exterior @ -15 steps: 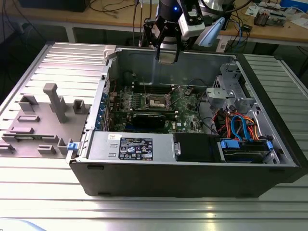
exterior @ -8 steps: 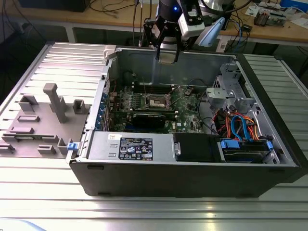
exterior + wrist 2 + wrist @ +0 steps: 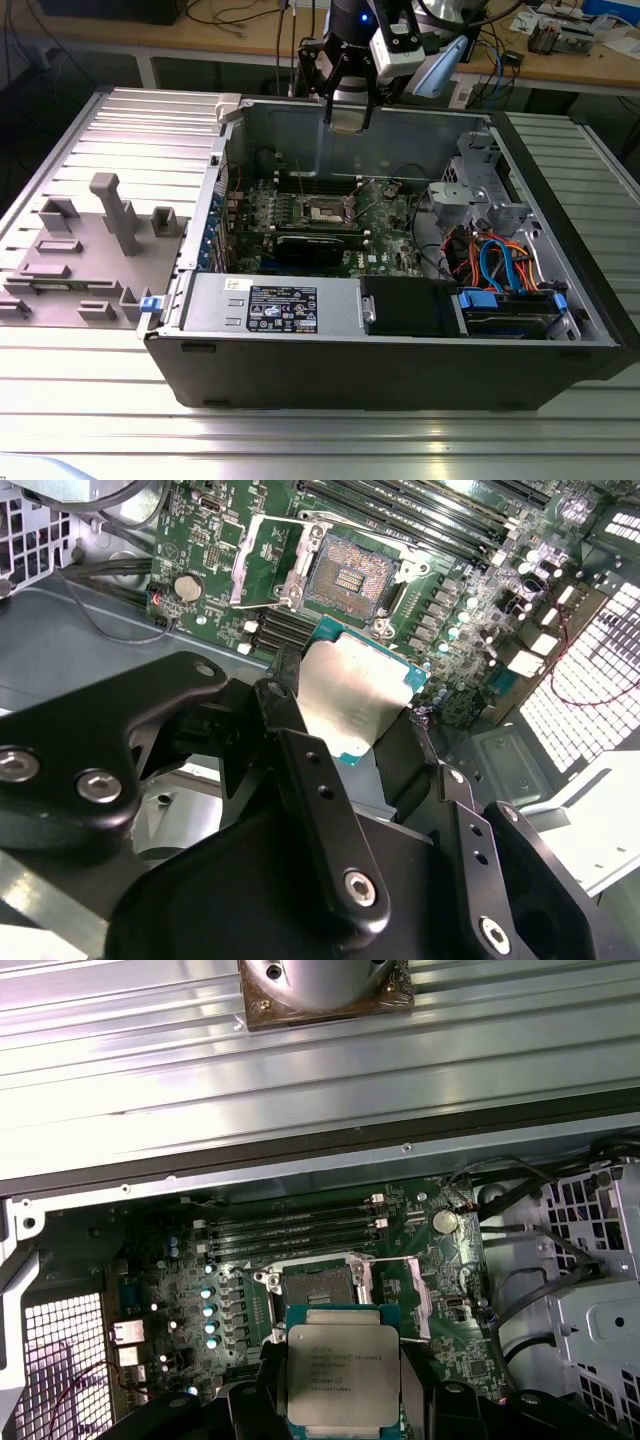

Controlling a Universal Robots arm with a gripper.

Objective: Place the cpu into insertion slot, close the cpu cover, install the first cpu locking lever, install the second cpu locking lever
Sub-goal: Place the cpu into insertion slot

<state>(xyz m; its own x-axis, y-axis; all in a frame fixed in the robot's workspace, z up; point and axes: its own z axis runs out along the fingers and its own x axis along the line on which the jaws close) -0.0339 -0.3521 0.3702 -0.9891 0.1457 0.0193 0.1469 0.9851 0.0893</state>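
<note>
Currently the cpu (image 3: pixel 352 685) is off the board, clamped by its 2 opposite edges between the gripper's (image 3: pixel 350 708) black fingers (image 3: pixel 286 680), silver top facing the second wrist view. In the first wrist view the cpu (image 3: pixel 342 1365) shows its grey lid w/ green rim, and the gripper (image 3: pixel 342 1388) grasps it from both sides. In the exterior view the cpu (image 3: pixel 348 122) hangs in the gripper (image 3: pixel 348 116) in front of the rear wall of the case (image 3: pixel 400 365), well above the board.

The slot (image 3: pixel 350 575) sits near the board's middle, dark contact field bare, silver rim around it; it also shows in the first wrist view (image 3: pixel 318 1285) and the exterior view (image 3: pixel 325 211). The cover (image 3: pixel 268 560) is swung open, lying beside the slot on the side toward the coin battery (image 3: pixel 185 586); in the first wrist view the cover (image 3: pixel 396 1295) lies between slot and battery (image 3: pixel 443 1222).

RAM slots (image 3: pixel 295 1228) run along the slot's other side, toward the case wall. A black card (image 3: pixel 315 246) lies on the green board (image 3: pixel 390 225) nearer the case's front edge. Blue and orange cables (image 3: pixel 490 262) fill the case corner on the exterior view's right. The case stands on a ribbed metal table (image 3: pixel 320 440), w/ a grey fixture tray (image 3: pixel 95 250) beside it on the exterior view's left.
</note>
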